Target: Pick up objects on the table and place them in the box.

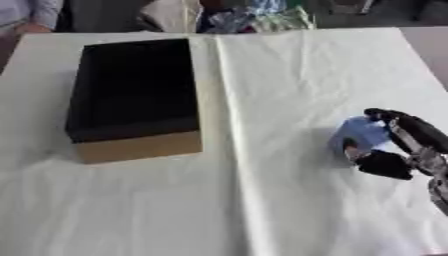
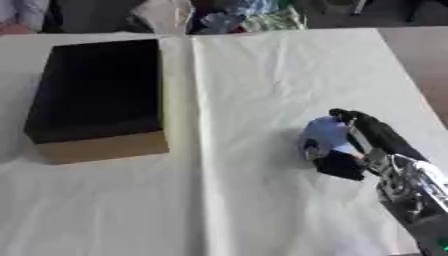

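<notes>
Here, a small pale blue object [image 1: 359, 134] is enclosed by the right hand [image 2: 372, 145] at about four o'clock on the white-covered table [image 1: 289, 75]. The fingers are curled over its far side and the thumb is pressed in from the near side, so the object is pinched between them, presumably so that it can be lifted. Whether it is clear of the cloth cannot be told. The open box [image 1: 131, 90] is set well apart at ten o'clock. The left hand is not seen.

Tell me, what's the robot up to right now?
Right hand fingers curled round pale blue object on the white cloth. Left hand out of view. Box open, path unobstructed.
</notes>
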{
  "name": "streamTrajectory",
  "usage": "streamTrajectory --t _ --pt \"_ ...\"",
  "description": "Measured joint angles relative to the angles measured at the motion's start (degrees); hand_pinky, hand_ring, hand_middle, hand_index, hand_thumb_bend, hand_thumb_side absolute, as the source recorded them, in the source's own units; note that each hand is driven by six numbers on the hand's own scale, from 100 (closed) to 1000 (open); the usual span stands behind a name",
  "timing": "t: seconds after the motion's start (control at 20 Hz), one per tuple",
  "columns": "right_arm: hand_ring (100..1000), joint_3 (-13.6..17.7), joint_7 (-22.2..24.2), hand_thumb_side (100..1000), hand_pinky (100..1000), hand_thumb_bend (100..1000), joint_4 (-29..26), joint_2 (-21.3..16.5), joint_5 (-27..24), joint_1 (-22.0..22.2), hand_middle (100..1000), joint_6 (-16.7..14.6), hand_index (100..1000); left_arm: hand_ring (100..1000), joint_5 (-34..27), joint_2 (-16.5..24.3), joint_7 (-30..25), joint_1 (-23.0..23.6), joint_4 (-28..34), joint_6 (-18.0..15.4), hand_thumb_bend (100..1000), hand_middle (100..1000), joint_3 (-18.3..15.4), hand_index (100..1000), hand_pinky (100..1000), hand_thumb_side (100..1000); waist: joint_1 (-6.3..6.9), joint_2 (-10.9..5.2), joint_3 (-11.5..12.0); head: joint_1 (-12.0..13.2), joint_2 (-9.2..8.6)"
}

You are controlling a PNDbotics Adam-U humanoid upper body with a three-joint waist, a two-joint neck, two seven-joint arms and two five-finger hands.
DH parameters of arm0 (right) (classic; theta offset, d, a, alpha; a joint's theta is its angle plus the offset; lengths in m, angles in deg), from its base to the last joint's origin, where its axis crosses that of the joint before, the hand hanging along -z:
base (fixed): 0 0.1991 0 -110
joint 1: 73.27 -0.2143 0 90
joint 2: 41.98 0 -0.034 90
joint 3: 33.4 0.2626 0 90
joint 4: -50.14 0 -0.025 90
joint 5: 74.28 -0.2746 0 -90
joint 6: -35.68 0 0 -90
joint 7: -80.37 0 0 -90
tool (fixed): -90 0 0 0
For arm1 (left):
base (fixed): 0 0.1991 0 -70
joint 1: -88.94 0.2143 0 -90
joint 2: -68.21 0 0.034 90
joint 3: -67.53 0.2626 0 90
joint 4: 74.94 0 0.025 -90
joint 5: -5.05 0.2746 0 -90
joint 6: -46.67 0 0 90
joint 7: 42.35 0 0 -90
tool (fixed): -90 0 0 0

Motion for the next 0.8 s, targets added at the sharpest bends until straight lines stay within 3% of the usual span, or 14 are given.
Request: streamTrajectory --t 0.35,0.8 --pt "890 -0.65 -3.39 507 892 154 0.01 0.33 0.79 -1.09 887 -1.95 1000 676 -0.01 0.00 -0.23 0.00 0.00 0.21 100 673 0.00 871 1000 651 0.00 0.10 -0.14 0.00 0.00" --pt "907 -0.65 -5.68 537 912 140 0.02 0.33 2.35 -1.53 893 -1.71 1000 677 -0.16 0.00 -0.45 0.00 0.00 0.43 100 674 0.00 871 1000 652 -0.12 0.11 -0.27 0.02 -0.06"
